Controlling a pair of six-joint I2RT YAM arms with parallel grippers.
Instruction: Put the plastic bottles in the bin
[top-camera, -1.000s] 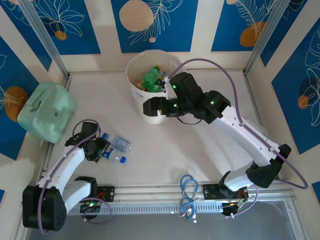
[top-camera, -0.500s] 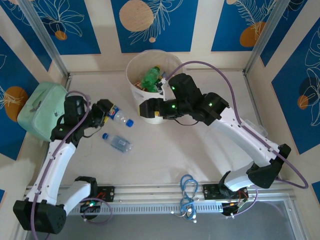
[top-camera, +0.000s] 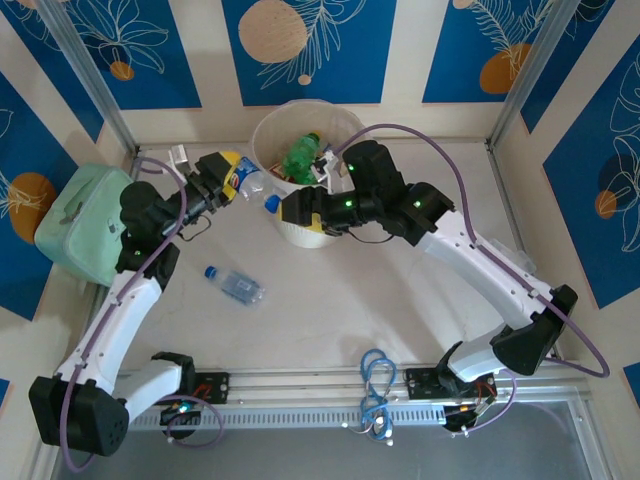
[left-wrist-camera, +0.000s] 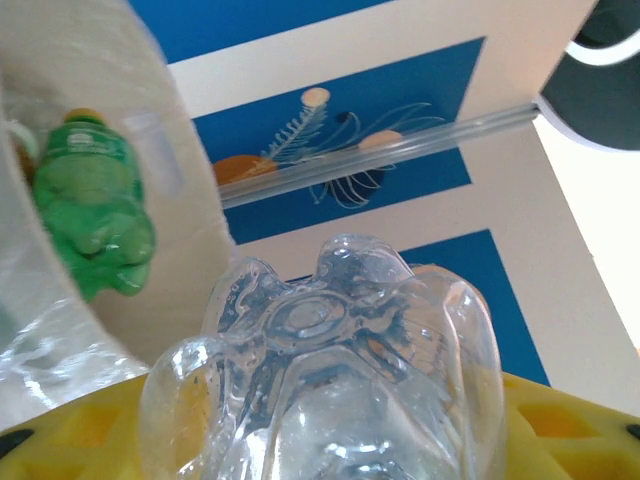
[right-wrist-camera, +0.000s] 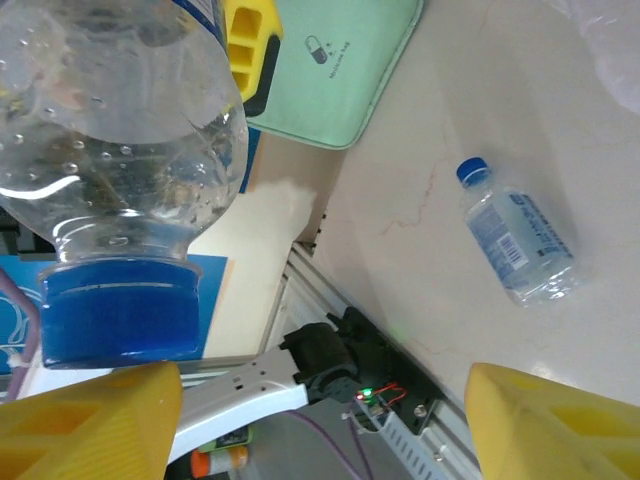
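Notes left gripper (top-camera: 222, 181) clamped on clear blue-capped plastic bottle (top-camera: 250, 186), just beside left rim of tall cream-white round bin (top-camera: 305, 103); finds right gripper (right-wrist-camera: 325, 405) spread wide near its cap; records second clear bottle (top-camera: 236, 286) lying on table (top-camera: 330, 300), green bottle (top-camera: 300, 160) inside bin.

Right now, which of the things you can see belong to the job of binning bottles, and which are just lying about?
Part of the job:
bin
green bottle inside it
held clear bottle
clear bottle lying flat

Just lying about:
mint-green bag
blue cable coil
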